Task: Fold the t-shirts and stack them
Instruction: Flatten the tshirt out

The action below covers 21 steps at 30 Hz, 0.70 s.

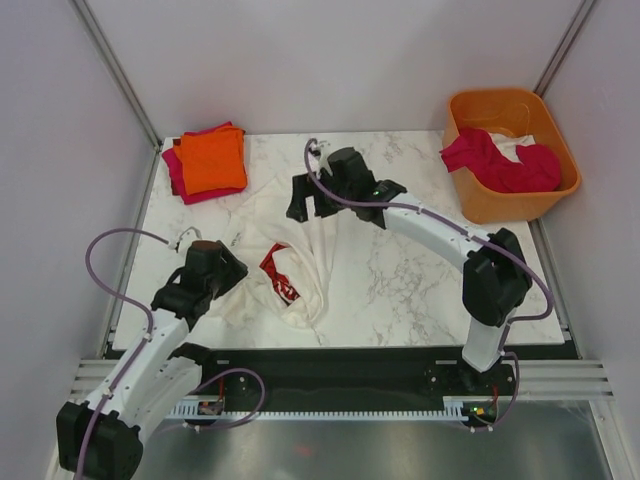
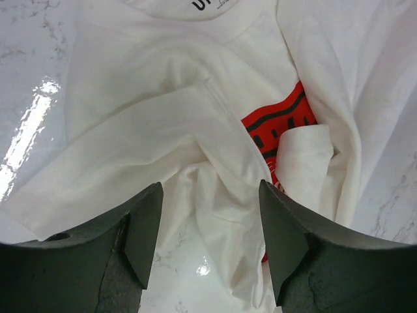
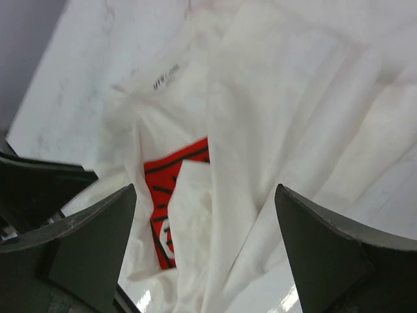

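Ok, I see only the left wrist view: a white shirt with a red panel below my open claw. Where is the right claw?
Observer: The right claw is open above the far part of the same white shirt.
Operator: Is any shirt folded already?
Observer: An orange shirt lies folded on a magenta one, far left corner.
Operator: And more waiting?
Observer: A magenta shirt and a white cloth lie in the orange tub.

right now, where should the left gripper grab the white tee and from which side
Probably the bunched fold of the white tee beneath the open left gripper, coming straight down: it stands up as a ridge between the fingers, while the sleeve beside it lies flat.
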Each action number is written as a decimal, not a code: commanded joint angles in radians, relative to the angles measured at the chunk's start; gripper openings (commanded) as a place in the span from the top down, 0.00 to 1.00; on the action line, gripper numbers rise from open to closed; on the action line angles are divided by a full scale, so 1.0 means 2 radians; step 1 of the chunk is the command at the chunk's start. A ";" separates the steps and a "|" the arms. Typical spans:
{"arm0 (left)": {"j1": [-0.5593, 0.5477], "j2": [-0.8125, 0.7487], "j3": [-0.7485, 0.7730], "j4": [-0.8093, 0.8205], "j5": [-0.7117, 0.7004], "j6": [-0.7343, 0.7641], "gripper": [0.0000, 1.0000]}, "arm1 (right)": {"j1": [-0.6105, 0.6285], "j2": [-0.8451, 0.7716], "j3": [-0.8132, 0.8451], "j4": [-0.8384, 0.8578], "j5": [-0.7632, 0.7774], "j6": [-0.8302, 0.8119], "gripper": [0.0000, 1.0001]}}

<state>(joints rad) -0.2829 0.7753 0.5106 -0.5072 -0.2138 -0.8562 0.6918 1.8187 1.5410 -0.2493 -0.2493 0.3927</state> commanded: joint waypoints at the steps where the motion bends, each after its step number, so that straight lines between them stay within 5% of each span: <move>1: 0.003 -0.012 0.010 -0.019 -0.053 -0.033 0.31 | 0.079 0.018 -0.033 -0.091 0.082 -0.038 0.04; 8: 0.078 0.020 -0.015 -0.021 0.017 -0.040 0.36 | 0.138 0.056 -0.019 -0.086 0.116 -0.041 0.13; 21: 0.101 0.002 -0.064 -0.001 0.044 -0.047 0.38 | 0.149 0.176 0.098 -0.128 0.181 -0.062 0.17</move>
<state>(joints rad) -0.0883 0.7845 0.3962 -0.5358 -0.1364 -0.9131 0.9779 2.1227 1.6932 -0.4706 0.0582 0.2897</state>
